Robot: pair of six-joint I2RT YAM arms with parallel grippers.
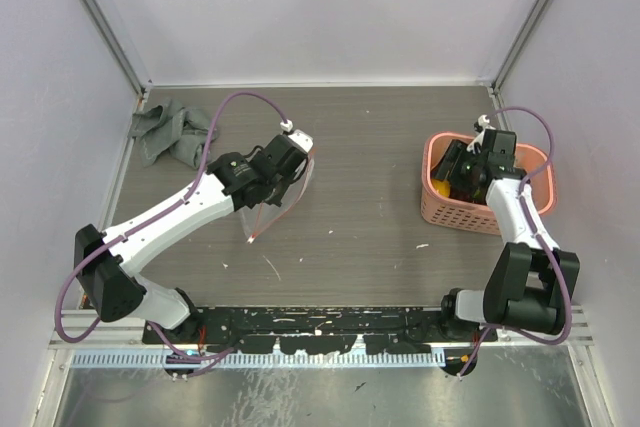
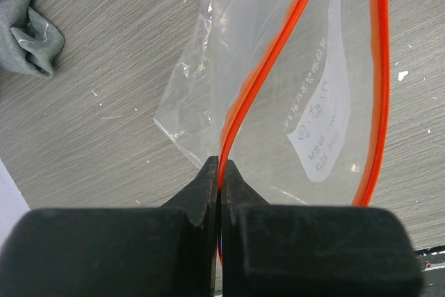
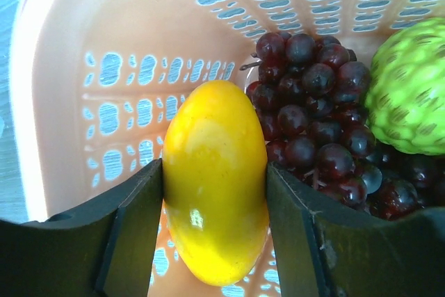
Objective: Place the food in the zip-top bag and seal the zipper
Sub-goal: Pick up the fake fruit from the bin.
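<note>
Pinching the thin red-orange zipper (image 2: 268, 67) of the clear zip-top bag (image 2: 306, 46) with the left gripper (image 2: 221, 175), both fingers pressed tight together on the strip. Holding the bag up over the grey table (image 2: 104, 130), left of the middle, with its mouth gaping wide open. Sitting well apart from a crumpled grey cloth (image 2: 28, 29) at the far left corner. Squeezing a smooth yellow fruit (image 3: 215, 165) with the right gripper (image 3: 215, 199), fingers spread just as wide as the fruit and touching it on both sides. Hanging down inside the pink basket (image 3: 90, 67) on the right side of the table. Sharing the basket with dark purple grapes (image 3: 313, 116), just beside the yellow fruit, and a bumpy green fruit (image 3: 410, 95) past the grapes.
</note>
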